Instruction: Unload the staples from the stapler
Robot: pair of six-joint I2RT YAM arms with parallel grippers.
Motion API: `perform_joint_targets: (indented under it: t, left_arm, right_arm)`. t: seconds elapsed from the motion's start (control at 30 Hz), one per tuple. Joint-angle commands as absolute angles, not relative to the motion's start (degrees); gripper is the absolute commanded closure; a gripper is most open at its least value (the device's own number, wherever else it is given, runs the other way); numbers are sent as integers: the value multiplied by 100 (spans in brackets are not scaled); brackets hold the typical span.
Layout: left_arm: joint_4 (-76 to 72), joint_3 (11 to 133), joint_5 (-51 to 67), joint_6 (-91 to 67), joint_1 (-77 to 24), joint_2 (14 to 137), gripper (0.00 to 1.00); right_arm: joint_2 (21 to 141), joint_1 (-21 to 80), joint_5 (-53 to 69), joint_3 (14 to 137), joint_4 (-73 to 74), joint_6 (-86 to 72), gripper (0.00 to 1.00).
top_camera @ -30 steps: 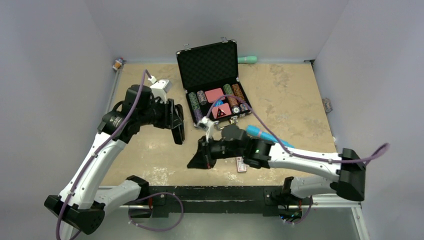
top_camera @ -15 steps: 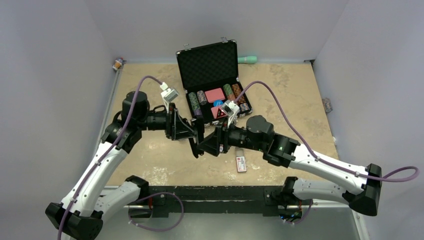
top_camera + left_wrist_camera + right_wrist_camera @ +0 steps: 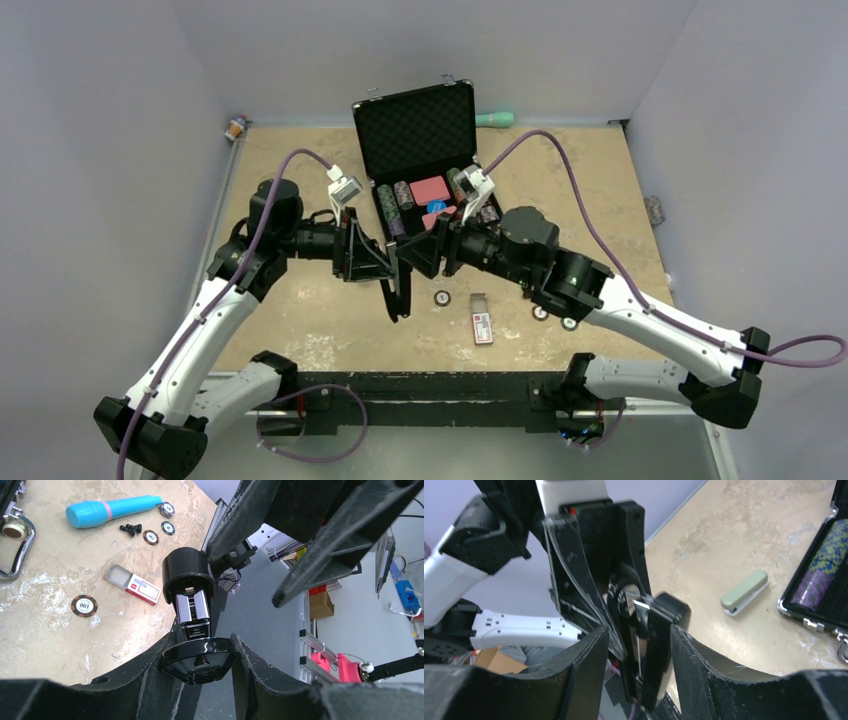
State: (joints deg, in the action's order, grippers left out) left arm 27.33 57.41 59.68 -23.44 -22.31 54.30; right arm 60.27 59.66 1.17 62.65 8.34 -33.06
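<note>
Only legible txt: "100" on the round brown-and-white poker chip (image 3: pixel 83 605) lying flat on the tan tabletop (image 3: pixel 50 560). Print on the small red-and-white cardboard box (image 3: pixel 141 587) too small to read; nos. on the other dark round chips (image 3: pixel 150 537) too blurred.

Left gripper (image 3: pixel 385 266): held above the table's middle and clamped on the upper end of a long black stapler (image 3: pixel 401 296), which hangs down towards the near edge.
Right gripper (image 3: pixel 414 257): pointing left, its tip right at the stapler's upper end and facing the left gripper.
Tan, worn tabletop (image 3: pixel 600 190): carries everything below.
Open black hard case (image 3: pixel 420 125): at the far centre, lid upright, with rows of poker chips inside.
Small red-and-white flat box (image 3: pixel 482 326): near the front edge, right of the stapler.
Loose round chips (image 3: pixel 441 297): one just left of the box, two more beside the right arm.
Teal cylinder (image 3: pixel 495 119): behind the case, against the far wall.
</note>
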Motion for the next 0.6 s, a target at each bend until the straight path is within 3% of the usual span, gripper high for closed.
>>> perform_joint_targets:
  t: [0.0, 0.57]
  left_arm:
    - [2281, 5889, 6104, -2434, -2246, 5329, 100]
    - [2600, 5886, 5915, -2140, -2241, 5405, 100]
  right_arm:
    - [6470, 5960, -28, 6684, 904, -3068, 44]
    - [7261, 5977, -527, 6732, 1309, -3133, 52]
